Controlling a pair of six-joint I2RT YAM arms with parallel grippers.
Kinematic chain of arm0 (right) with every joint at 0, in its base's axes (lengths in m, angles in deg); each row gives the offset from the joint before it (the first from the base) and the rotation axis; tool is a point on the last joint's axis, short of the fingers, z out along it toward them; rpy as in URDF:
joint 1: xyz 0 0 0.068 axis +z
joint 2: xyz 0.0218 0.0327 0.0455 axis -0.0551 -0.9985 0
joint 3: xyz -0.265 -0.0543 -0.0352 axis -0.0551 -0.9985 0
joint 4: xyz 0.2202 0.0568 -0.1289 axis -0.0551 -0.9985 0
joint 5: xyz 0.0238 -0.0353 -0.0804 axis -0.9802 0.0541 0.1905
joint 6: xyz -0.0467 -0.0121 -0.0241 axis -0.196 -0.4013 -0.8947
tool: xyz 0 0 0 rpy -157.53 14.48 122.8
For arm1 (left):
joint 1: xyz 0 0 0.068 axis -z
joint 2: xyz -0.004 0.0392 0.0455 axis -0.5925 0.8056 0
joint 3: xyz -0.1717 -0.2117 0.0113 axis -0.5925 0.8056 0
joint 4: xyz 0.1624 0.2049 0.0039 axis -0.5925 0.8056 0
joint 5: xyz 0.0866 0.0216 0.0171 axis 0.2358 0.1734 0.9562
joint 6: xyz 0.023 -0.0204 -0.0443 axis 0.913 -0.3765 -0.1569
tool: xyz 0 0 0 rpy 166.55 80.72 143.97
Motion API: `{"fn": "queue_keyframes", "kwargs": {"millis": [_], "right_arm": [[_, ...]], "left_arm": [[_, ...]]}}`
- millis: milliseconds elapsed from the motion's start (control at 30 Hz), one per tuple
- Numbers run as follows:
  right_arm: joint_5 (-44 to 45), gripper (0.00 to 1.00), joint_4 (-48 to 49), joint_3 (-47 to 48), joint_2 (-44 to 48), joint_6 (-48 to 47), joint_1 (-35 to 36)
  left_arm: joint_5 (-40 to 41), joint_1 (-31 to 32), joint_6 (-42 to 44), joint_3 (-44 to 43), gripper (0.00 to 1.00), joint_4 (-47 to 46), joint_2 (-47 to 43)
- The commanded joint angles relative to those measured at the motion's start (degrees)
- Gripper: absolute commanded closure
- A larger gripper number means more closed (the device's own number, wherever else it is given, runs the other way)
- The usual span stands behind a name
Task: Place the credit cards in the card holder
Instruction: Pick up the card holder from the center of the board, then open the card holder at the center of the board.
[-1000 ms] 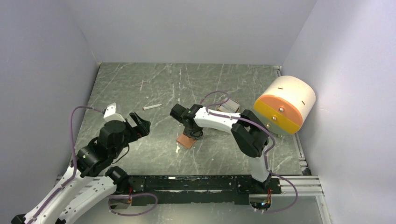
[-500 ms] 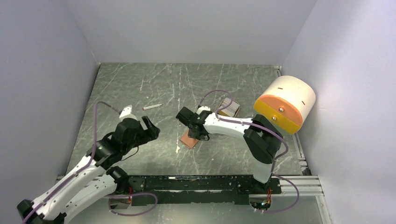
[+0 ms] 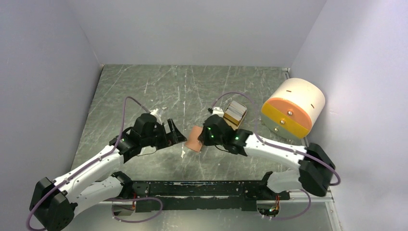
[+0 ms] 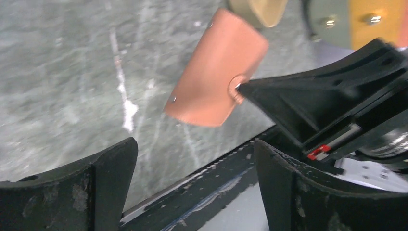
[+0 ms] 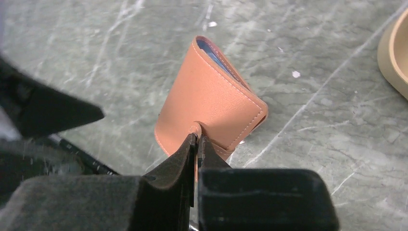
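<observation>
Card holder [image 3: 195, 139] mid-table [image 3: 144, 86], tilted, between grippers; contact with surface unclear. Right gripper [image 5: 196, 139] pinched on snap-side edge. Left gripper [image 3: 175, 134] spread wide, empty, just beside. Judged light, soft, floppy leather; best taken by free flap edge.

Card holder [image 3: 195, 139]: 1. Blue card [image 5: 216, 57] edge showing inside it: 1. Tan tray [image 5: 395, 57]: 1, holding a stack of cards [image 3: 235, 112], too small to count. Cream-and-orange cylinder [image 3: 293, 108]: 1. Grippers: 2, left gripper [image 4: 195, 187] and right gripper [image 5: 196, 139].
</observation>
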Motion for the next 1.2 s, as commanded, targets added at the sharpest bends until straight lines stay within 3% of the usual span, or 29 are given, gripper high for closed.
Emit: {"fn": "queue_keyframes", "kwargs": {"millis": [0,167,300,433,533,667,700,767,867,1000,1167], "right_arm": [[-5.1,1.0,11.0,-5.0,9.0,-7.3,0.0],[-9.9,1.0,15.1,-9.3,19.2,-9.7,-0.2],[-12.9,1.0,18.6,-11.2,24.2,-9.4,-0.1],[-14.5,1.0,21.4,-12.2,26.8,-8.5,-0.2],[-15.8,1.0,21.3,-11.1,25.8,-9.3,-0.1],[-13.0,1.0,16.2,-8.2,24.1,-8.6,-0.1],[-10.9,0.86,11.8,-6.8,23.5,-7.6,-0.2],[-6.0,0.7,4.4,-2.8,22.1,-4.7,-0.2],[-4.3,0.59,-1.5,2.0,20.9,0.2,0.0],[-5.4,0.6,-2.2,3.9,18.5,5.0,0.3],[-4.3,0.64,-6.3,8.6,13.2,8.0,1.4]], "left_arm": [[-13.7,-3.3,-0.8,-1.3,0.04,-12.8,-0.5],[-22.3,-5.9,-0.1,-0.5,0.04,-19.7,0.1],[-24.6,-5.9,2.6,-2.5,0.05,-17.9,2.0],[-29.3,-5.9,2.1,-2.9,0.13,-20.4,2.9],[-32.4,-5.9,-0.6,-1.3,0.36,-26.4,2.5],[-31.6,-5.9,-1.4,0.0,0.82,-27.2,1.3],[-31.0,-5.9,-1.1,0.2,0.9,-26.5,1.0],[-28.4,-5.9,-0.1,0.3,0.91,-24.5,0.2],[-23.4,-5.9,3.1,-0.6,0.91,-19.5,-0.7],[-17.3,-5.9,8.3,-2.7,0.91,-13.0,-0.4],[-17.0,-6.0,9.6,-3.5,0.91,-11.9,0.0]]}}
